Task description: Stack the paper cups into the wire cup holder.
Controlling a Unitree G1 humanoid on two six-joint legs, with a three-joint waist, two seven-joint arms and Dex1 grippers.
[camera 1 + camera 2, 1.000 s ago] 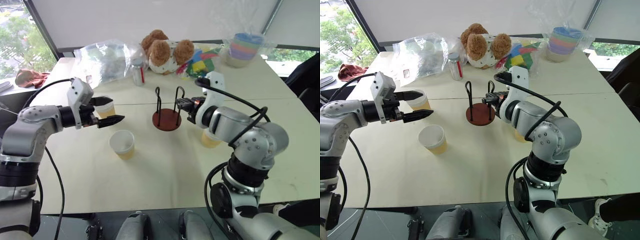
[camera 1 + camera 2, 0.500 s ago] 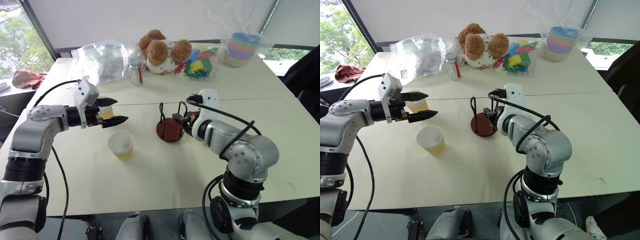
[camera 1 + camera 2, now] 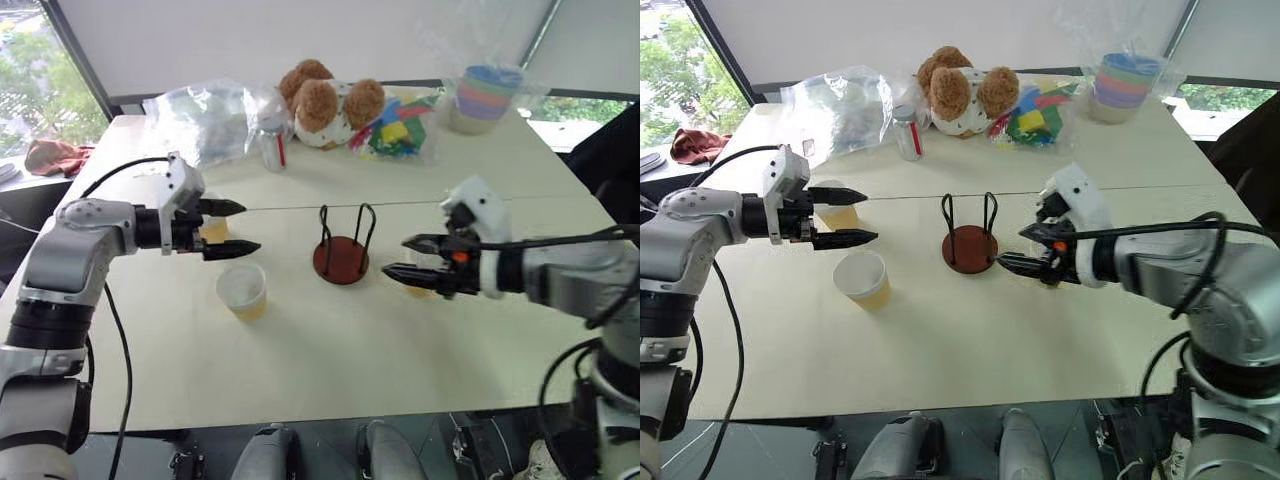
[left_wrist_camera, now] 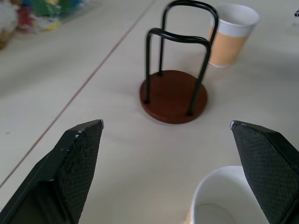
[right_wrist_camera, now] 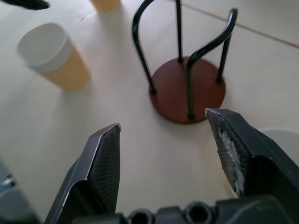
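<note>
Cups standing upright, none in holder (image 3: 341, 259), which is sitting empty mid-tabletop. Nearest cup (image 3: 241, 290) lying just below left gripper (image 3: 240, 228), jaws spread, holding nothing. Right gripper (image 3: 405, 257), jaws spread, hovering beside third cup (image 4: 232, 34).

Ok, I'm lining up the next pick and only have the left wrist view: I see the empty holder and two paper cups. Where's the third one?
Observer: The third cup stands upright just beyond the left gripper, on its far side.
Operator: Is the right arm near the holder?
Observer: Yes. The right gripper is open and empty, close to the right side of the wire cup holder.
Operator: And the cup behind the holder?
Observer: That far cup stands right by the right gripper, not held.
</note>
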